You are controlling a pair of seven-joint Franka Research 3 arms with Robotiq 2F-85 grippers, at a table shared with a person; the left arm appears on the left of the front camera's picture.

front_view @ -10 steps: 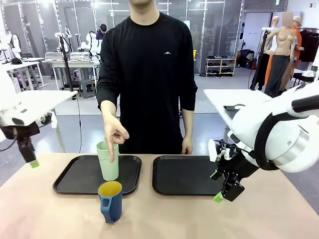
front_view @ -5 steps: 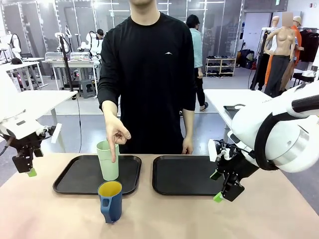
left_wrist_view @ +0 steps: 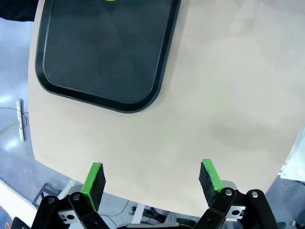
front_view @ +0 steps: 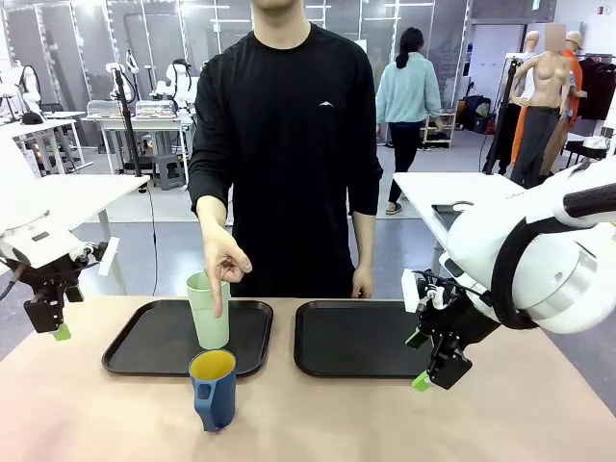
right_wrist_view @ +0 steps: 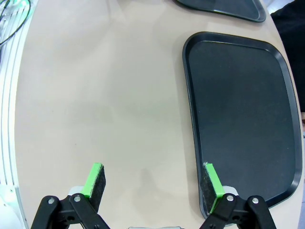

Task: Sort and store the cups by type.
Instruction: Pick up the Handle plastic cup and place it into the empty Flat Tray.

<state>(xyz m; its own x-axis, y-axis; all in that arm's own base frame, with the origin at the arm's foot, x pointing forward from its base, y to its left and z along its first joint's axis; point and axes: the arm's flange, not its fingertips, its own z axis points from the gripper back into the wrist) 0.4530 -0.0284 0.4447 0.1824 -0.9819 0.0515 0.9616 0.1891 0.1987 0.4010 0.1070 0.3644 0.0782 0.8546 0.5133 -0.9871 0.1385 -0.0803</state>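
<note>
1. Front view: the pale mint-green tumbler (front_view: 209, 310) stood upright on the left black tray (front_view: 144, 351), toward that tray's right half.
2. The dark blue mug (front_view: 214, 387), yellow inside, stood upright on the bare table (front_view: 318, 423) just in front of that tray's near edge and just in front of the tumbler.
3. The person's hand (front_view: 223, 258) hung over the tumbler with the index finger pointing down across its upper front. Whether the finger touched the tumbler could not be told.
4. The person's other hand (front_view: 361, 283) hung at the far edge of the table, behind the right tray (front_view: 351, 339), which carried nothing.
5. The left end effector (front_view: 58, 329) hovered above the table's far-left corner, well apart from both cups.
6. Left wrist view: the left end effector (left_wrist_view: 152, 179) had its green pads (left_wrist_view: 94, 177) spread wide with nothing between them. It hung over the table (left_wrist_view: 224, 95) near its edge, with a tray (left_wrist_view: 105, 52) farther on.
7. The right end effector (front_view: 423, 371) hung low at the right tray's near-right corner.
8. Right wrist view: the right end effector (right_wrist_view: 153, 181) was likewise spread apart and held nothing. One pad (right_wrist_view: 213, 180) sat over the rim of the tray (right_wrist_view: 243, 114), the other over bare table (right_wrist_view: 95, 95).
</note>
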